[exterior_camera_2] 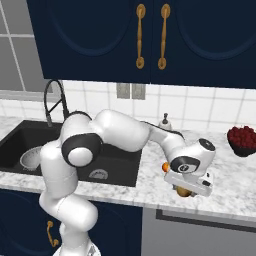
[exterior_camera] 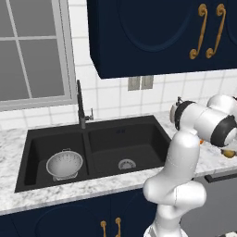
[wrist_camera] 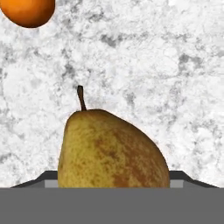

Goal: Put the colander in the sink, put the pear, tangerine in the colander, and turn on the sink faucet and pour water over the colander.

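The yellow-brown pear (wrist_camera: 111,148) lies on the marble counter right of the sink, stem pointing away from the hand. My gripper (wrist_camera: 113,177) reaches down over it, a fingertip against each side, and is shut on it. From the right base view the gripper (exterior_camera_2: 187,189) covers most of the pear (exterior_camera_2: 184,192). The orange tangerine (wrist_camera: 28,11) rests on the counter just beyond, also seen beside the hand (exterior_camera_2: 165,166). The silvery colander (exterior_camera: 65,164) sits in the left basin of the black sink (exterior_camera: 120,134). The black faucet (exterior_camera: 81,104) stands behind the divider, with no water running.
A soap dispenser (exterior_camera_2: 164,121) stands at the back of the counter behind the arm. A dark bowl of red fruit (exterior_camera_2: 242,139) sits further right. Navy wall cabinets (exterior_camera_2: 150,35) hang overhead. The counter's front edge runs close below the gripper.
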